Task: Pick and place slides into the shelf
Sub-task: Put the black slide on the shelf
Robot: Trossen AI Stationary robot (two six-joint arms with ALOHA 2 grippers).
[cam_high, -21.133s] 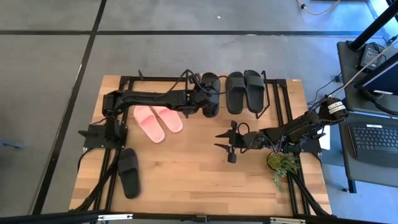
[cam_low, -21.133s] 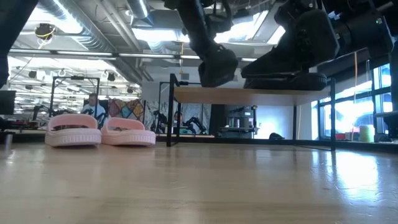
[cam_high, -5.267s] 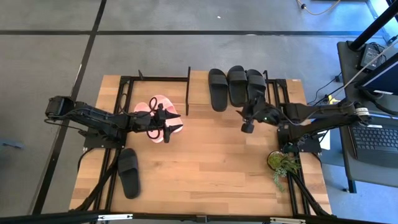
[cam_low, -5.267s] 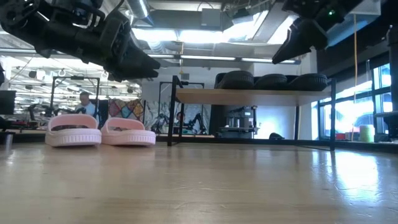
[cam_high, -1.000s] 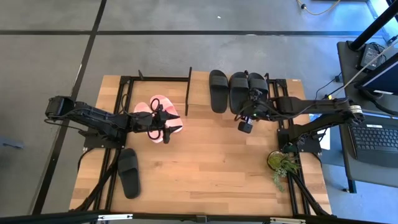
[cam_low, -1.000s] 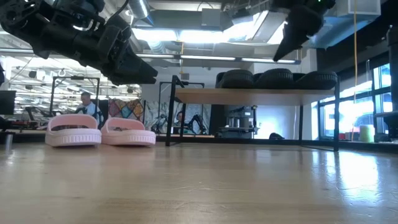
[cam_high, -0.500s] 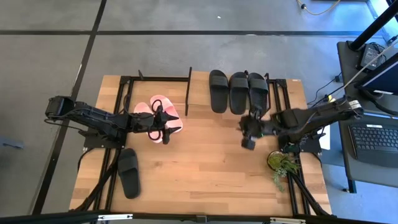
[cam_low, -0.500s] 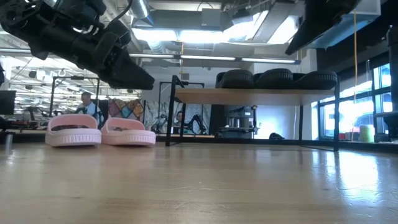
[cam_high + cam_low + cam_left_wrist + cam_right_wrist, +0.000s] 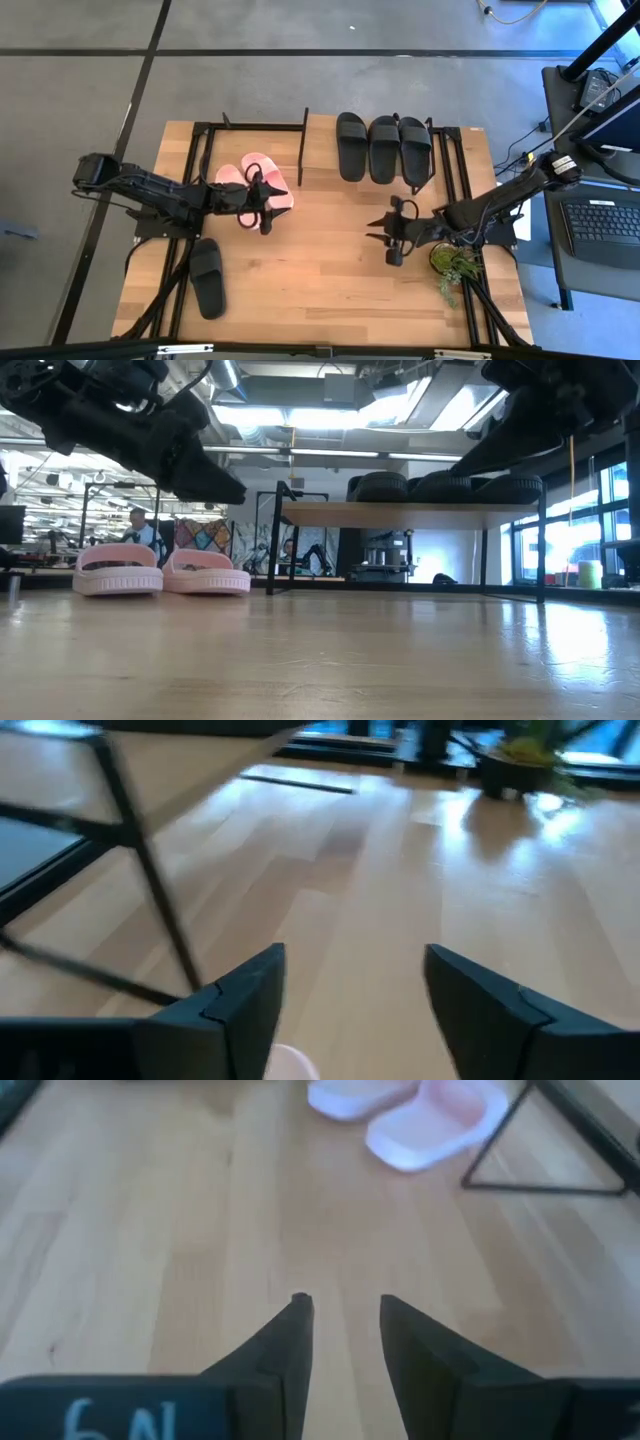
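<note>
Three black slides (image 9: 382,148) lie side by side on the shelf (image 9: 320,150), also seen on its board (image 9: 410,515) in the low view. A pink pair (image 9: 252,182) rests sole-down on the table left of the shelf. One black slide (image 9: 207,278) lies near the front left. My left gripper (image 9: 270,207) hangs open above the pink pair's near end, clear of it (image 9: 235,490). My right gripper (image 9: 376,237) stands open over the bare table, near of the shelf, pointing toward the table's left; nothing is between its fingers (image 9: 345,1300).
A small potted plant (image 9: 450,262) stands on the table just right of my right gripper. The shelf's thin black frame leg (image 9: 302,148) rises beside the pink pair. A laptop (image 9: 600,225) sits on a stand off the table's right edge.
My right gripper has drawn back from the black slides on the shelf toward the table's near edge and turned to point toward the table's left. The three black slides stay on the shelf.
</note>
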